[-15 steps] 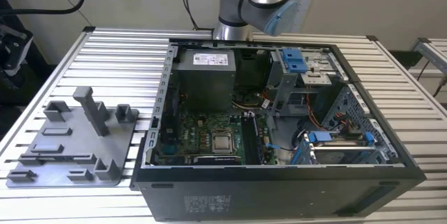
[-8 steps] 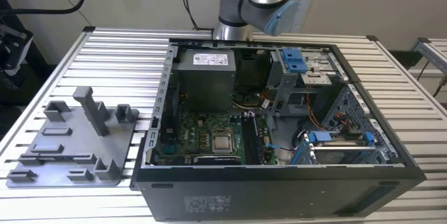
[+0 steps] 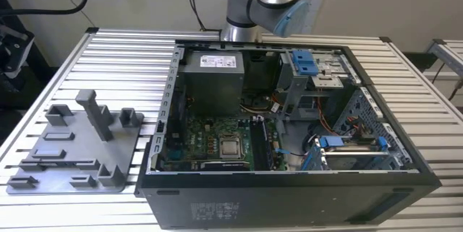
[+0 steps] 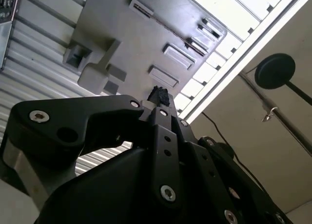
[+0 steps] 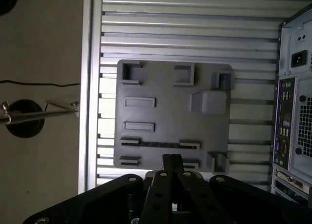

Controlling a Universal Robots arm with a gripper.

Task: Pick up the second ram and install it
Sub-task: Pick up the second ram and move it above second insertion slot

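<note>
Over the slatted table [image 3: 108, 53], the closed claw [image 5: 170, 159] hangs above the second ram [image 5: 158, 144]; case label [image 3: 217, 210] illegible.

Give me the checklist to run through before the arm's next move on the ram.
1. Ram strip seated in the grey tray: ok, it lies in a slot.
2. Pincer over the tray: ok, high above the strip.
3. Pincer open for a grasp: not ok, it is shut.
4. Pincer centred on the strip: cannot tell.
5. Computer case open: ok, motherboard exposed.
6. Free place for the strip on the motherboard: cannot tell.
</note>
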